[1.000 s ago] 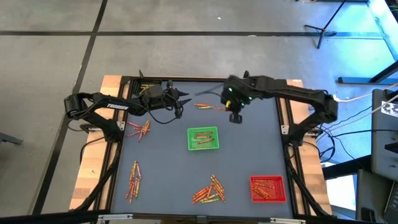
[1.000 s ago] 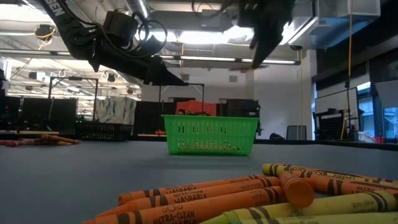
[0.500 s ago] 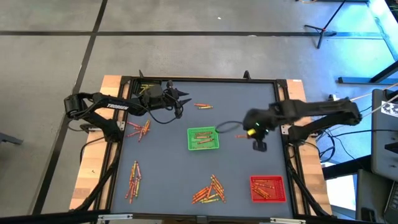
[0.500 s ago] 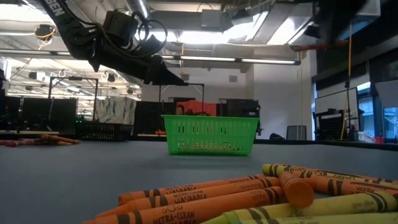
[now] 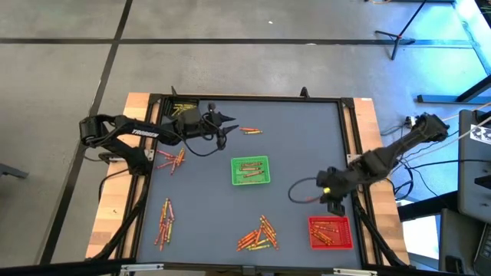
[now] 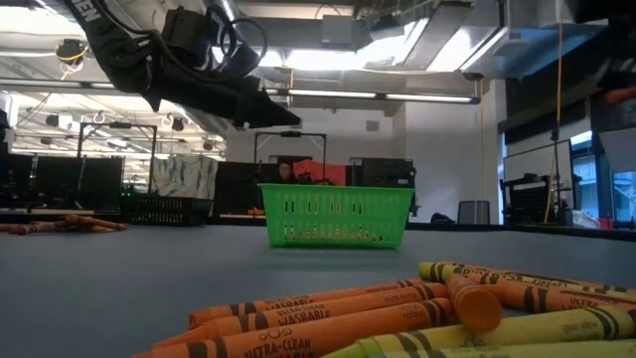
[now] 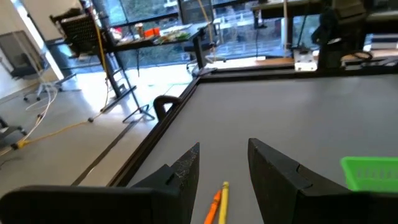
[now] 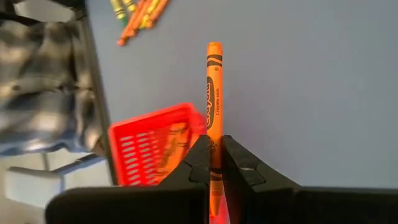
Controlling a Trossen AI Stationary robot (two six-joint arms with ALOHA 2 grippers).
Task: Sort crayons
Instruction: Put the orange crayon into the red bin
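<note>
Right tool (image 8: 213, 163) pinches an orange crayon (image 8: 214, 93) low on its shaft, fingers pressed against it from both sides, most of the stick jutting out ahead. In the high view the tool (image 5: 334, 201) hangs over the desk (image 5: 207, 192) near its right edge, just beside and short of the red tray (image 5: 331, 232); the wrist view shows that tray (image 8: 155, 143) beneath and to one side of the held stick, not yet under it.

Left tool (image 7: 222, 165) waits with fingers spread, hovering over two loose crayons (image 7: 219, 202), one orange and one yellow, toward the back of the desk.

Such a stick should be light, stiff and waxy, with a paper wrapper that gives some purchase; it could snap under a hard squeeze or swivel if caught near one end. A mid-shaft hold across the wrapper looks safest.

Other crayons lie in loose heaps: orange and yellow ones near the front (image 5: 258, 234), more at the left (image 5: 164, 222). A green tray (image 5: 251, 170) sits mid-desk with a few sticks inside. Each is a thin cylinder with black bands and print on its wrapper.
</note>
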